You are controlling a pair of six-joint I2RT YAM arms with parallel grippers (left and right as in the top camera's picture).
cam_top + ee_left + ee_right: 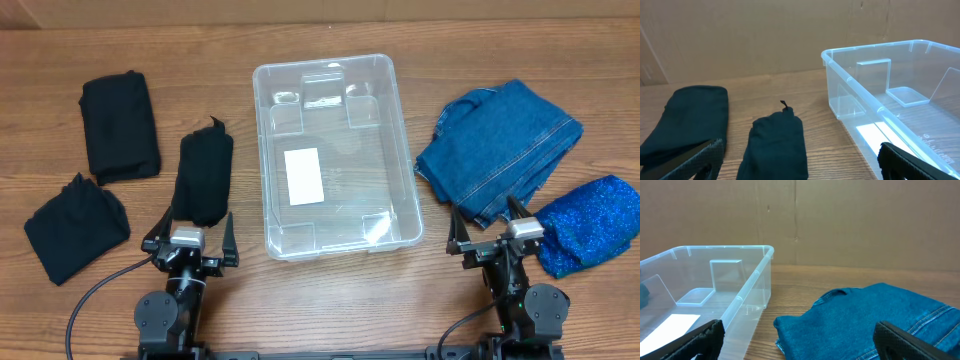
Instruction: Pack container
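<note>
The clear plastic container stands empty mid-table, with a white label on its base. It also shows in the left wrist view and the right wrist view. My left gripper is open and empty at the near edge, just in front of a folded black cloth, which also shows in the left wrist view. My right gripper is open and empty, just in front of the folded blue jeans, seen in the right wrist view.
Two more folded black cloths lie at the left, one far and one near. A sparkly blue cloth lies at the right, beside the jeans. A cardboard wall backs the table.
</note>
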